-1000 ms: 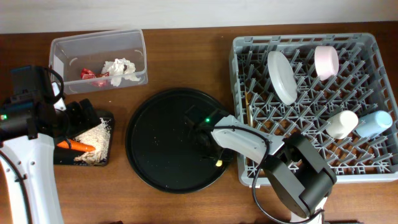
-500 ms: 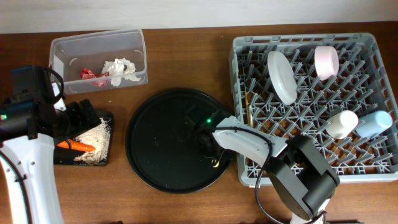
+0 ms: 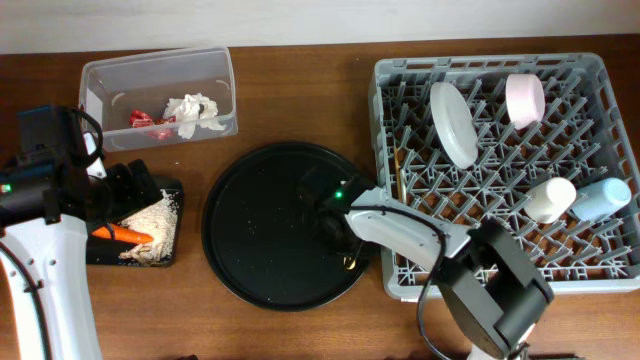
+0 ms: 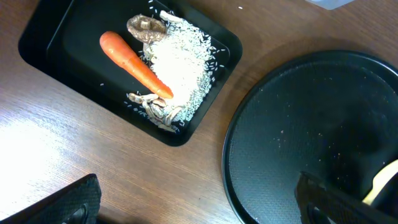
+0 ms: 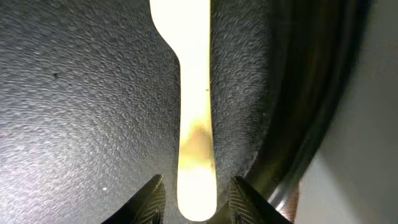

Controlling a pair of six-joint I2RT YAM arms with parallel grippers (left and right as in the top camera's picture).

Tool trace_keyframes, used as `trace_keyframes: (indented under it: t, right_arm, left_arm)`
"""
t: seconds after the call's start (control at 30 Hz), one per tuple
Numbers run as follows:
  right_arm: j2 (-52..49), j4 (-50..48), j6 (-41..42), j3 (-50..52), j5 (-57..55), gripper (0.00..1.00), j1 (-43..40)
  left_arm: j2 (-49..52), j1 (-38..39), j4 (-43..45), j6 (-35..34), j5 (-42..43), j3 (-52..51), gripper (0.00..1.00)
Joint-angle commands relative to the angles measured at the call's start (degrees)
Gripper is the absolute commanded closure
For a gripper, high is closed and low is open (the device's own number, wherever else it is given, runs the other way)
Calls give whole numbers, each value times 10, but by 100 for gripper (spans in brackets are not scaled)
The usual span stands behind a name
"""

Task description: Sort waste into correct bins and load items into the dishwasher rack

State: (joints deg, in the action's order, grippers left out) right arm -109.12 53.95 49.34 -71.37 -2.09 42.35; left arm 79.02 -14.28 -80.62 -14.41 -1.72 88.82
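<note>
A white knife (image 5: pixel 194 93) lies on the round black tray (image 3: pixel 250 230). Its handle end sits between the fingers of my right gripper (image 5: pixel 196 199), which is open with a gap on each side. From overhead that gripper (image 3: pixel 343 255) is at the tray's right rim, beside the grey dishwasher rack (image 3: pixel 600 75). In the rack are a white dish (image 3: pixel 452 122), pink cup (image 3: pixel 524 98), small white cup (image 3: pixel 551 198), light blue cup (image 3: pixel 602 197) and chopsticks (image 3: pixel 401 175). My left gripper (image 4: pixel 205 205) hangs open above the black bin (image 4: pixel 37 43).
The black bin holds a carrot (image 4: pixel 134 64), rice scraps (image 4: pixel 183 68) and a brown scrap (image 4: pixel 145 26). The clear tub (image 3: pixel 160 65) at the back left holds a white tissue (image 3: pixel 192 110) and a red wrapper (image 3: pixel 143 119).
The right arm's elbow has slid slightly to the right while its gripper stays at the knife's handle. The left arm has not moved.
</note>
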Motion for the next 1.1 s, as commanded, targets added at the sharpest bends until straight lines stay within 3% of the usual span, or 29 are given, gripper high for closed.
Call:
trace_keyframes:
  t: [0.0,0.17,0.23,0.4,0.7,1.07]
  right_arm:
    - [-26,0,10,11,4,62,5]
    - [-38,-13,17,33,37,64,8]
    - [-38,-8,20,33,60,74,8]
    - [-38,-9,20,33,60,81,8]
    - [-16,0,20,24,40,81,8]
    - [-8,77,-11,-71,-12,81,8]
  left_arm:
    - [-2,-3,0,-1,4,-2,1]
    - [-2,-3,0,-1,4,-2,1]
    - [-2,-3,0,-1,4,-2,1]
    - [-2,-3,0,-1,4,-2,1]
    - [-2,-3,0,-1,4,-2,1]
    - [-2,-3,0,-1,4,-2,1]
